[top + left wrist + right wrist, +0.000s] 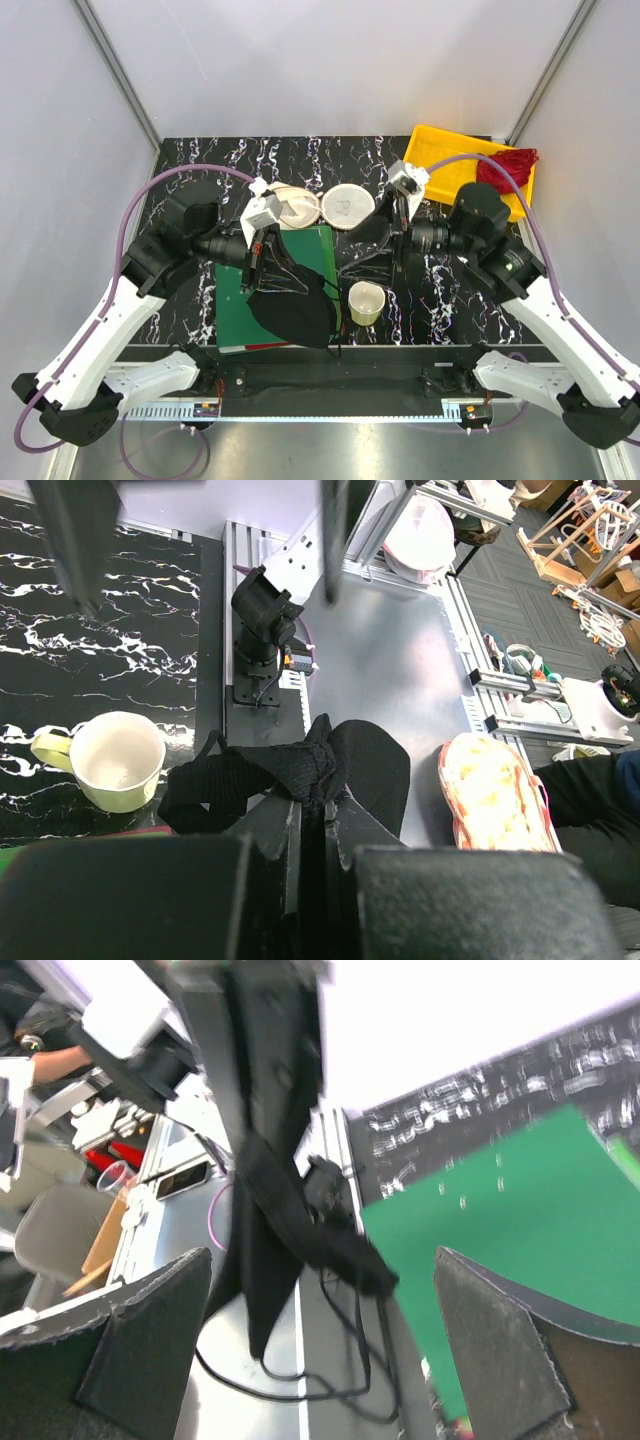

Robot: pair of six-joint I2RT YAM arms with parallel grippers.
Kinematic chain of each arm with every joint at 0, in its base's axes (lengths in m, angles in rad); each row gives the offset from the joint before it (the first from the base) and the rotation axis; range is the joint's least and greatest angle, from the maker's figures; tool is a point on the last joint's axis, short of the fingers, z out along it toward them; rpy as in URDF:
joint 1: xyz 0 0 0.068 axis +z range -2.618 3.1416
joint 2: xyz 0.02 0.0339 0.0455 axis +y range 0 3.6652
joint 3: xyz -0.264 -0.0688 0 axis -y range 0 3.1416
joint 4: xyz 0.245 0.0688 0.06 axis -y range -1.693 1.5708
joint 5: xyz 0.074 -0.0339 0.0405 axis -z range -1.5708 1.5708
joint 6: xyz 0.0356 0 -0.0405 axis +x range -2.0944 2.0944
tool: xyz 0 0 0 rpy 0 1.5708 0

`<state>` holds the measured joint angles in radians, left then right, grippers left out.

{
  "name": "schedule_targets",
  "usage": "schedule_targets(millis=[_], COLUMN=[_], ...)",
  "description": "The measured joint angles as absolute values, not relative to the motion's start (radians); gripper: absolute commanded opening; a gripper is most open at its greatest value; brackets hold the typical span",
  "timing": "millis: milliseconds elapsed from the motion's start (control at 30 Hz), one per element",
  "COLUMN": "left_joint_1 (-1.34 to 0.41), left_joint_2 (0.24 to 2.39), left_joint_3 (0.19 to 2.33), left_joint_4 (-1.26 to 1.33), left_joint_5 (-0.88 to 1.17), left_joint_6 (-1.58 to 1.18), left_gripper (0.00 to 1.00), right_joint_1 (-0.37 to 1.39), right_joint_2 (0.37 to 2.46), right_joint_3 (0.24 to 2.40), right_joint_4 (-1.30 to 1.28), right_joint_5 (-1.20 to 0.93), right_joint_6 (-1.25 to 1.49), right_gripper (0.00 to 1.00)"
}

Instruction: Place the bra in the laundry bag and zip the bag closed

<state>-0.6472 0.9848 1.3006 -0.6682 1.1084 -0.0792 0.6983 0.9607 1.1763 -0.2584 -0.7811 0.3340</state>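
Observation:
My left gripper (264,268) is shut on the black bra (295,308), which hangs from it above the green board and the table's near edge. In the left wrist view the bra (290,770) bunches at the closed fingertips of the left gripper (322,802). My right gripper (358,262) is open and empty, just right of the bra and pointing at it. In the right wrist view the bra (285,1210) hangs with its straps trailing beyond the open right gripper (320,1335). The laundry bag (347,206) lies at the back middle, with a second round cream face (293,206) beside it.
A cream cup (366,302) stands near the front edge, under the right gripper; it also shows in the left wrist view (112,762). A green board (285,262) lies under the bra. A yellow tray (440,152) at the back right holds a red garment (512,160).

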Motion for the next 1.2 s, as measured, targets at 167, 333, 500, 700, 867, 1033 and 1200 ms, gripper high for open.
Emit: schedule_targets(millis=[167,333,500,700,867,1033,1200], left_joint_1=[-0.648,-0.649,-0.649,-0.649,-0.649,-0.649,-0.648], left_joint_2=[0.989,1.010,1.048,1.082,1.084,1.084,1.085], left_joint_3=[1.301,1.301,1.314,1.343,1.375,1.419,1.420], left_joint_4=[-0.668,-0.669,-0.669,-0.673,-0.685,-0.680,-0.687], left_joint_5=[1.107,1.091,1.056,1.017,0.990,0.970,0.951], left_joint_6=[-0.081,-0.089,-0.109,-0.128,-0.138,-0.144,-0.144], left_gripper=[0.00,0.00,0.00,0.00,0.00,0.00,0.00], right_joint_1=[0.699,0.711,0.767,0.831,0.851,0.854,0.857], right_joint_2=[1.090,1.181,1.196,1.200,1.206,1.205,1.205], right_joint_3=[1.272,1.202,1.160,1.120,1.071,1.024,1.013], right_joint_4=[-0.207,-0.060,-0.004,0.065,0.083,0.085,0.109], right_joint_5=[-0.913,-1.026,-1.054,-1.065,-1.053,-1.013,-0.983], right_joint_6=[0.313,0.409,0.452,0.477,0.479,0.494,0.538], right_gripper=[1.00,1.00,1.00,1.00,0.99,0.68,0.18])
